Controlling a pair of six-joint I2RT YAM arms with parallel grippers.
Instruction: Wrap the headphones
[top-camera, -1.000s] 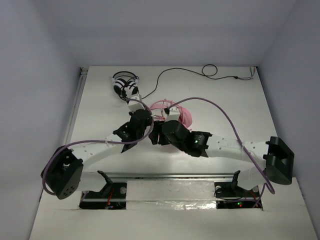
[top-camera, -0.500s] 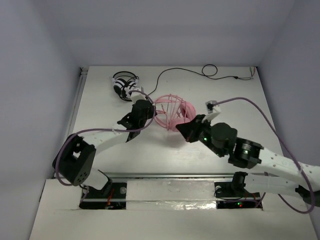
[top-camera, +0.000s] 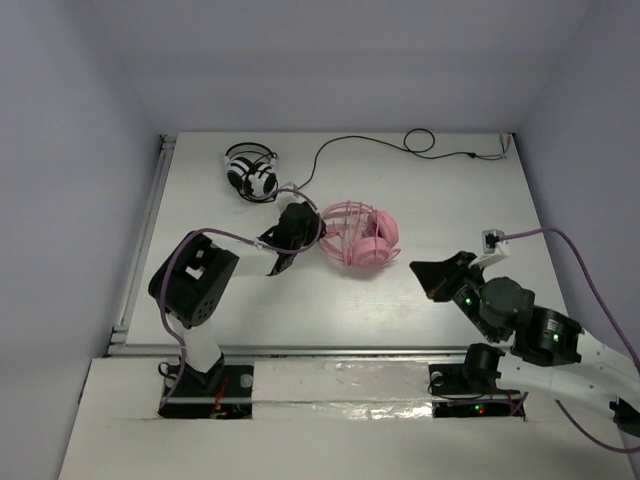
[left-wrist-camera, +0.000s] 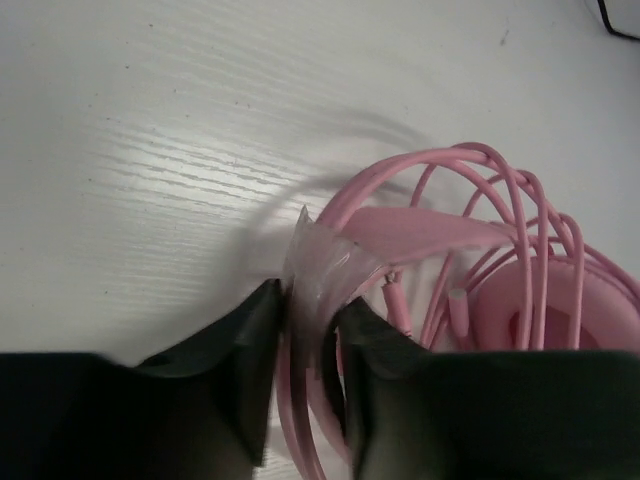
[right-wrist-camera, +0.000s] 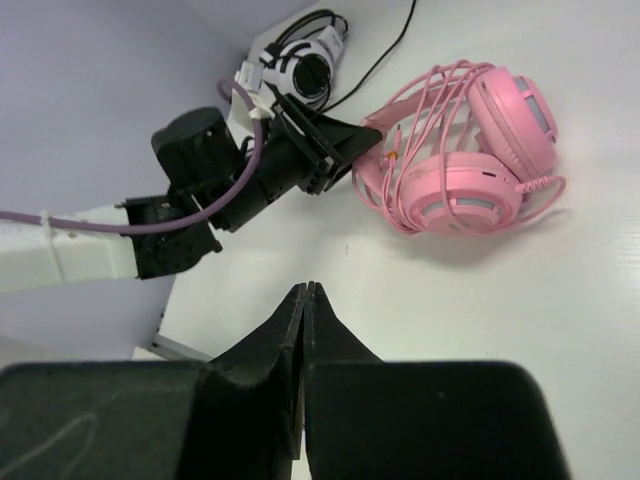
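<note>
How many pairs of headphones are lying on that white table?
2. The pink over-ear headphones, cable looped around them, lie near the middle; the smaller black-and-white headphones sit toward the far left corner. Nothing more seems hidden.

Left arm (top-camera: 195, 285): white links, bulky black joint housings. Right arm (top-camera: 520, 315): same build, with green LEDs on the black housing. A lilac cable (right-wrist-camera: 20, 214) runs along each arm and is tied to a white link. Right gripper (right-wrist-camera: 305, 290): matte black, wedge-shaped fingers. The base (top-camera: 470, 385) is black, possibly with a red LED.
</note>
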